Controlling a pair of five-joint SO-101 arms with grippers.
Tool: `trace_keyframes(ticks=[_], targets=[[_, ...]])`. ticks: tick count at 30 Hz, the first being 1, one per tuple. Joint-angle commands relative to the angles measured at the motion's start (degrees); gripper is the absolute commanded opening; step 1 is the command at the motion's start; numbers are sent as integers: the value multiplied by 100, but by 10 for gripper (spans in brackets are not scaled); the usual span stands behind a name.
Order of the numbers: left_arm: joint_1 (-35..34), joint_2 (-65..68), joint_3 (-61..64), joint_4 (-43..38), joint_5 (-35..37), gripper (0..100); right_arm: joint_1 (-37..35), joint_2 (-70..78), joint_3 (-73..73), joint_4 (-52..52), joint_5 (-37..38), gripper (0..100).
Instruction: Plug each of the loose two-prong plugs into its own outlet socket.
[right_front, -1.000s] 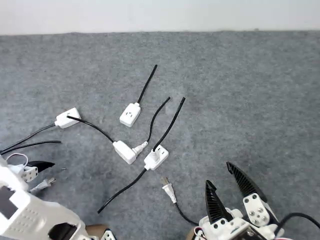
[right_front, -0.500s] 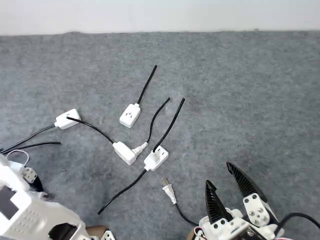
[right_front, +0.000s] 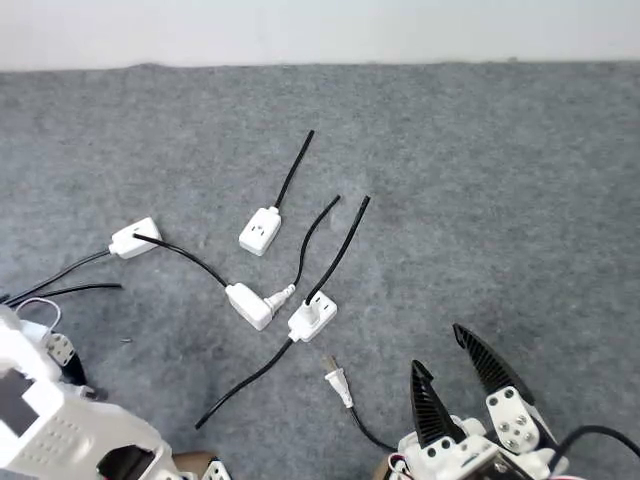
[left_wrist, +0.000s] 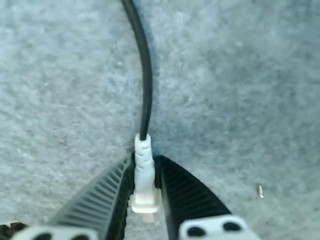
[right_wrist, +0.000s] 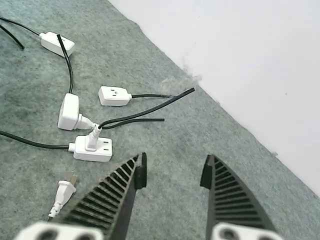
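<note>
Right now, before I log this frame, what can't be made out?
Left wrist view: prongs of the held plug, buried between the fingers of the left gripper.
High view: that grasp, covered by the left arm.
High view: the far end of the cord of the loose plug, cut off under the right arm.
High view: slots of the far-left socket, too small.

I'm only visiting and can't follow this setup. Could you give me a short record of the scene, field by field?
Left gripper: shut on held plug, black cable trailing away
Right gripper: open, empty, over the carpet
Loose plug: lying on the carpet near the right gripper
Empty socket: nothing plugged in
Filled sockets: two, side by side, each with a plug in
</note>
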Motion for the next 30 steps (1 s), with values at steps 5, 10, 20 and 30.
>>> trace_keyframes(ticks=[5, 10, 20, 30], targets=[[492, -88, -1244, 914, -35, 12, 40, 163, 18, 171, 62, 191], [826, -53, -1842, 1073, -35, 12, 40, 163, 18, 171, 62, 191], [2303, -35, -1851, 1081, -35, 12, 40, 163, 18, 171, 62, 190], [3095, -35, -1578, 1222, -35, 36, 40, 163, 18, 171, 62, 190]])
